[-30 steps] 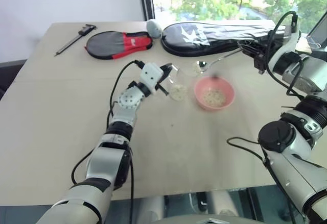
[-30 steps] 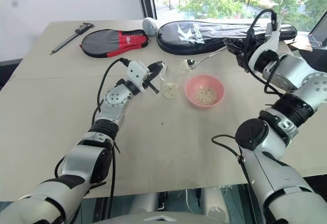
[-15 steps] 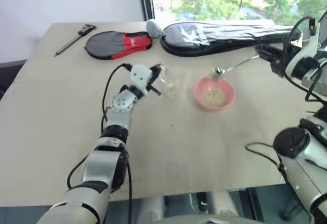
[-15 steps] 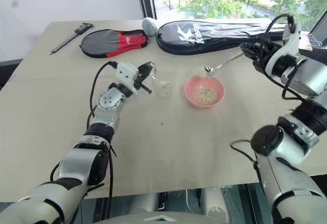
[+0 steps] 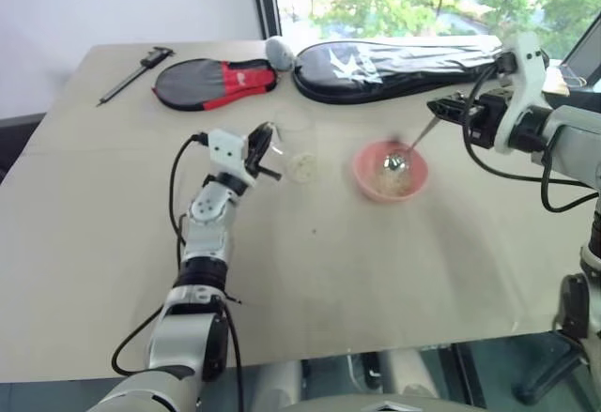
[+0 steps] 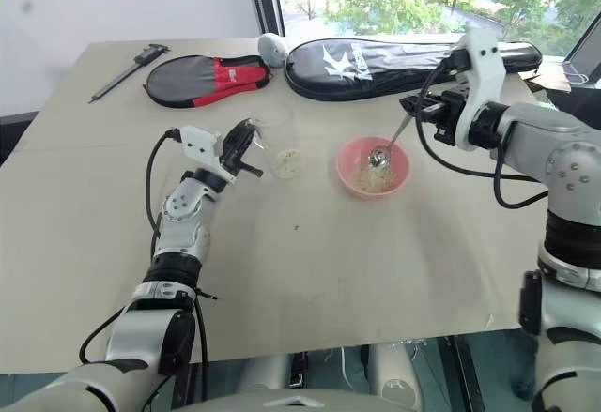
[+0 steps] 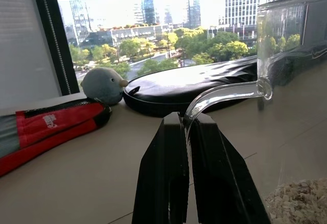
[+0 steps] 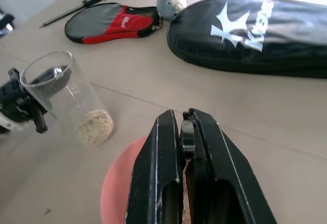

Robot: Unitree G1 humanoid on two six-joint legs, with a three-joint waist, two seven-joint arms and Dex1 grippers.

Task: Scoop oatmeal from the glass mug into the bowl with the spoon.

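So the left gripper [image 6: 246, 149] is pinching the glass mug [image 6: 279, 145] by its handle, jaws clamped tight, keeping it steady on the bench [image 6: 310, 271] beside the bowl [image 6: 373, 167]. The right gripper [image 6: 413, 105] is clamping the spoon [image 6: 385, 149] handle, tip dipping into the bowl, probably to scoop oatmeal [image 6: 287, 161] there.

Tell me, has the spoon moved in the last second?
Yes. The spoon, earlier hovering past the far rim of the pink bowl near the long black bag, now dips its tip inside the bowl.
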